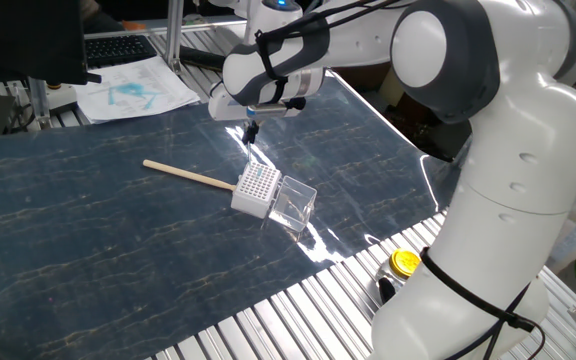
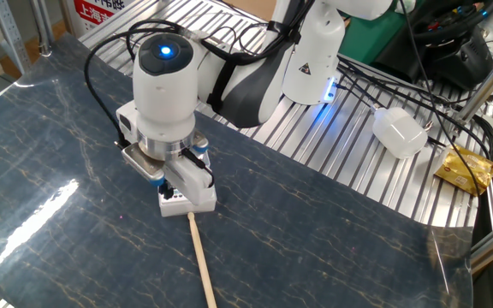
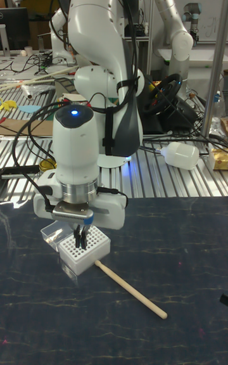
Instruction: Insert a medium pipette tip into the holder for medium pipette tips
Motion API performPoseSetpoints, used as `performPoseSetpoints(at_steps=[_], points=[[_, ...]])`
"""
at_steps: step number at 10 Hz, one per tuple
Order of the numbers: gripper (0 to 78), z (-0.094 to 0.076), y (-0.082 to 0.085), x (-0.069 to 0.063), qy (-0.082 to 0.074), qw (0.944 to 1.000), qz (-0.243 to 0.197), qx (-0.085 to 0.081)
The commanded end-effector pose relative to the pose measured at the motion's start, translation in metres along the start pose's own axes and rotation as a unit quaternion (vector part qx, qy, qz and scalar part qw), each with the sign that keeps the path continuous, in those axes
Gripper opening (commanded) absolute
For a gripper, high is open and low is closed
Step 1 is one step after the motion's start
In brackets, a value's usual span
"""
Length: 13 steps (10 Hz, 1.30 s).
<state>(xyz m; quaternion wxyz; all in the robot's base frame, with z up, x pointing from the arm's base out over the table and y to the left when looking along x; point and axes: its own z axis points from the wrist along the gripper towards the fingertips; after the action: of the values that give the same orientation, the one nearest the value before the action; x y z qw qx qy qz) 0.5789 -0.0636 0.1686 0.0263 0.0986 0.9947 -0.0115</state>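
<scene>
The holder for medium pipette tips is a small white box with a grid of holes, its clear lid hinged open beside it. My gripper hangs just above the holder's far edge, fingers pointing down and pinched together. In the tall fixed view the gripper stands right over the grid of the holder. The medium pipette tip is a tiny sliver between the fingers, barely visible. In the other fixed view my wrist hides most of the holder.
A long tan wooden stick lies on the dark blue mat, one end touching the holder; the stick runs toward the front right in the tall view. Papers lie at the back; a yellow cap and a white bottle sit off the mat.
</scene>
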Motion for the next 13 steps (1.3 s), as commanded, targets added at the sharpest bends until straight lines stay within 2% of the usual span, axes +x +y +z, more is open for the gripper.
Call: performPoseSetpoints(at_steps=[1, 7, 9, 11, 13], points=[[1.1, -0.007, -0.004, 0.004, -0.013, 0.9999, -0.002, 0.002], [1.1, 0.001, -0.023, 0.006, -0.036, 0.9992, -0.019, 0.004], [1.1, -0.002, -0.025, 0.003, -0.032, 0.9993, -0.021, 0.004], [1.1, -0.004, -0.026, 0.003, -0.045, 0.9987, -0.024, 0.007], [1.1, -0.004, -0.027, 0.003, -0.052, 0.9983, -0.024, 0.007]])
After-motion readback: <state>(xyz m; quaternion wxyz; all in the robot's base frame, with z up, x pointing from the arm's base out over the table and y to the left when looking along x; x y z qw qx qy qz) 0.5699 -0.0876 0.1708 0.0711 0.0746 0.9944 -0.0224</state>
